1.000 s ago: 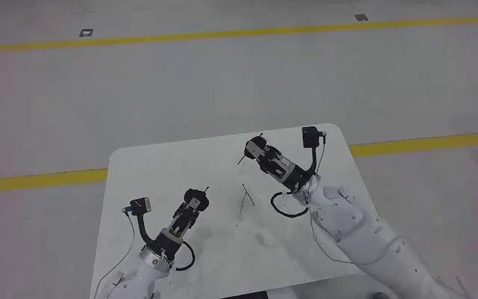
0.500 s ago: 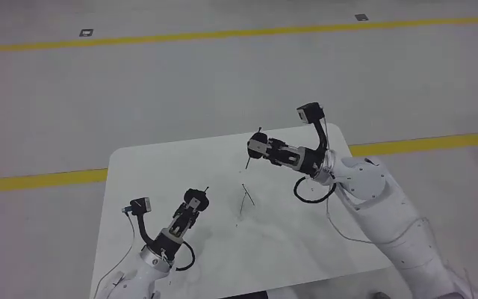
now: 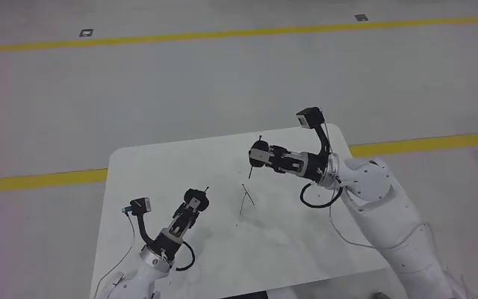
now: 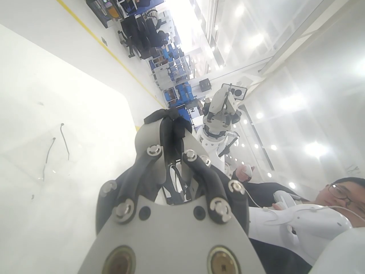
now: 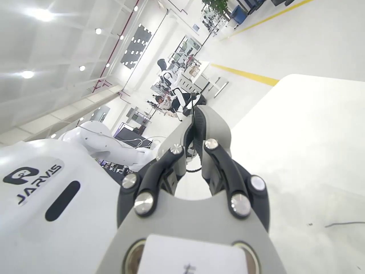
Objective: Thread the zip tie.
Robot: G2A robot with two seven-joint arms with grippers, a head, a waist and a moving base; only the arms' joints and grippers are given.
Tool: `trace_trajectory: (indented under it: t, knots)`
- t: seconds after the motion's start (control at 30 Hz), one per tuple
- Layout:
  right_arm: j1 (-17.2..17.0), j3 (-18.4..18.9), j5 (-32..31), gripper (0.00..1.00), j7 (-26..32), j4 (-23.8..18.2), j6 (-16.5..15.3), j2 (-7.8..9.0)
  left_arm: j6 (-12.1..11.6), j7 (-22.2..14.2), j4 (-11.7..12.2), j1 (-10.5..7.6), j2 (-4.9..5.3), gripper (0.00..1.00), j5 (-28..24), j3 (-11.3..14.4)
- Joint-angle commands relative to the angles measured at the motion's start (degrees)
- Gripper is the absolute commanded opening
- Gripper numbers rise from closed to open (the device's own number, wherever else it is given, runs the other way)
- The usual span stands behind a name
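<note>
The right gripper (image 3: 258,155) is raised above the far middle part of the table (image 3: 149,172). Its fingers are pressed together on a thin black zip tie (image 3: 251,170), which passes through the tips, with a short piece above and a longer piece hanging down toward the table. The left gripper (image 3: 196,202) is at the near left side, well apart from the right one. Its fingers are also closed, and a short dark stub comes out past the tips, but I cannot tell if this is a tie or part of the finger. Between the two arms, some loose ties (image 3: 245,196) lie flat on the table. I think the step in hand is to bring the held tie into position for threading, so that the pointed tail can meet the small slot of the head. To do this well, the grip should probably remain firm and close to the end that must be guided, because such a thin strip bends easily and the free part will swing. The wrist should turn slowly until tail and slot are on one line – a small angle error is enough to miss. It is also better to stay above the loose ties and not push them.
</note>
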Motion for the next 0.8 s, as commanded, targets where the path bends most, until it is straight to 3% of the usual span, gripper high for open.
trace_trajectory:
  t: [0.0, 0.5, 0.77]
  knots:
    - [-0.3, -0.6, -2.0, 0.00, -1.3, -0.3, 0.0, -0.11, 0.1, 0.1, 0.2, -0.38, -0.07, 0.00, 0.2, 0.5]
    - [1.0, -8.8, -13.7, 0.00, -8.2, 2.6, 0.0, -2.01, -0.1, -0.2, 0.2, -0.41, -0.06, 0.00, 2.2, 4.4]
    - [1.2, -9.2, -15.3, 0.00, -10.1, 2.3, 0.0, -2.22, -0.1, -1.1, 0.1, -0.89, 0.00, 0.00, 3.0, 4.6]
